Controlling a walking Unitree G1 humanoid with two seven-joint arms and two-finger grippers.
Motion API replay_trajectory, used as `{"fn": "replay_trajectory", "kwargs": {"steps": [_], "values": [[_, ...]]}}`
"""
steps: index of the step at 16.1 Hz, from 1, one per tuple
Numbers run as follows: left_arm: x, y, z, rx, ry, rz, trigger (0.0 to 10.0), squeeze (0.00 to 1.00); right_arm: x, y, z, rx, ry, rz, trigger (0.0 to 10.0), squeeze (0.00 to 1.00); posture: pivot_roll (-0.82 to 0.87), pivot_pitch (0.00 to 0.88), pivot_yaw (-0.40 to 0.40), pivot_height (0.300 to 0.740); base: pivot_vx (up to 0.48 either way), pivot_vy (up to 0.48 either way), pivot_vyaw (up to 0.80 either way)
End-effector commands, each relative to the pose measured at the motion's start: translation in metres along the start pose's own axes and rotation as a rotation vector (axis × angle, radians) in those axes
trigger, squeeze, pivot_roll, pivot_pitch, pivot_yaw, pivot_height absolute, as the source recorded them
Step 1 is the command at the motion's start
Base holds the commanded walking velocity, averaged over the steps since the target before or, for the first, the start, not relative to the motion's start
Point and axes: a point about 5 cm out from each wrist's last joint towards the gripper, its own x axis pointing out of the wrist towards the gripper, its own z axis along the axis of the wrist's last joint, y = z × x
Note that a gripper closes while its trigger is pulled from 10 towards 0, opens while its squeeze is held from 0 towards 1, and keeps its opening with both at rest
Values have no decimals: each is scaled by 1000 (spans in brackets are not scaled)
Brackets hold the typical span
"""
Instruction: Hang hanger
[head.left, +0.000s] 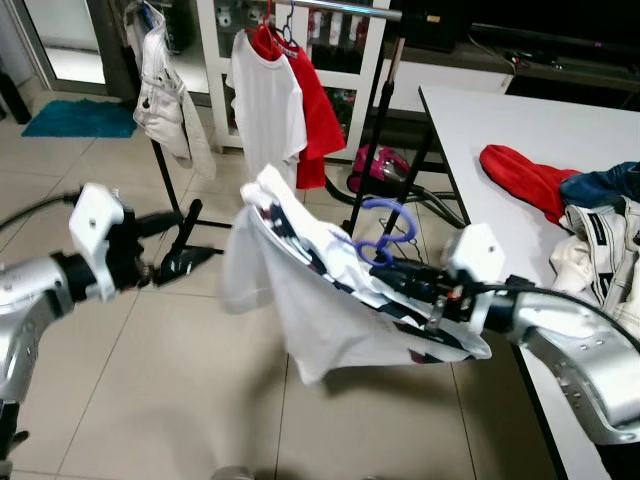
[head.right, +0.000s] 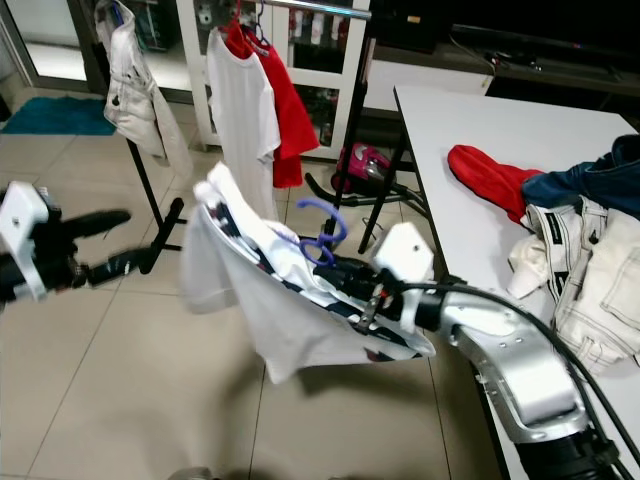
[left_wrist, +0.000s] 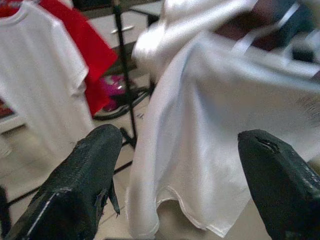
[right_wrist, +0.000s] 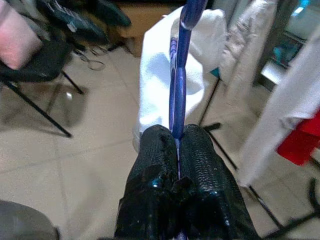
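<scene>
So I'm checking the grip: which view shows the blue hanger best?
Right wrist view: the right gripper pinches the blue hanger edge-on. Both eye views show its hook above the white shirt; left wrist view shows shirt.

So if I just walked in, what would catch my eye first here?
Probably the white shirt dangling in mid-air on a blue hanger, which the right gripper pinches shut. The left gripper is held open just beside it. Behind them stands a rack with a white tee and a red one hanging, and to the right a table with heaped clothes.
</scene>
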Motion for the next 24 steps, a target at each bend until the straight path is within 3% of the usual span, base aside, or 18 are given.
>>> {"fn": "replay_trajectory", "kwargs": {"steps": [1, 4, 6, 7, 8, 13, 24], "values": [[1, 4, 0, 28, -12, 30, 10000, 0, -7, 1, 12, -10, -43, 43, 10000, 0, 109, 0, -69, 740, 0, 0, 0], [6, 2, -2, 3, -35, -10, 10000, 0, -11, 6, 14, 11, -49, 110, 10000, 0, 109, 0, -73, 740, 0, 0, 0], [11, 2, -2, 10, -56, -31, 9412, 0, -13, 7, 17, 23, -55, 130, 10000, 0, 107, 0, -73, 740, 0, 0, 0], [13, 2, -2, 15, -60, -38, 4078, 0, -13, 7, 17, 26, -55, 133, 10000, 0, 106, 0, -72, 740, 0, 0, 0], [19, 1, -4, 15, -63, -66, 0, 0, -14, 7, 18, 30, -58, 138, 10000, 0, 107, 0, -71, 740, 0, 0, 0], [30, -2, -9, -12, -58, -124, 0, 0, -14, 5, 24, 37, -78, 141, 10000, 0, 98, 0, -56, 740, 0, 0, 0], [33, -5, -16, -80, -90, -158, 0, 0, -15, 4, 27, 34, -87, 136, 10000, 0, 91, 0, -56, 740, 0, 0, 0]]}}
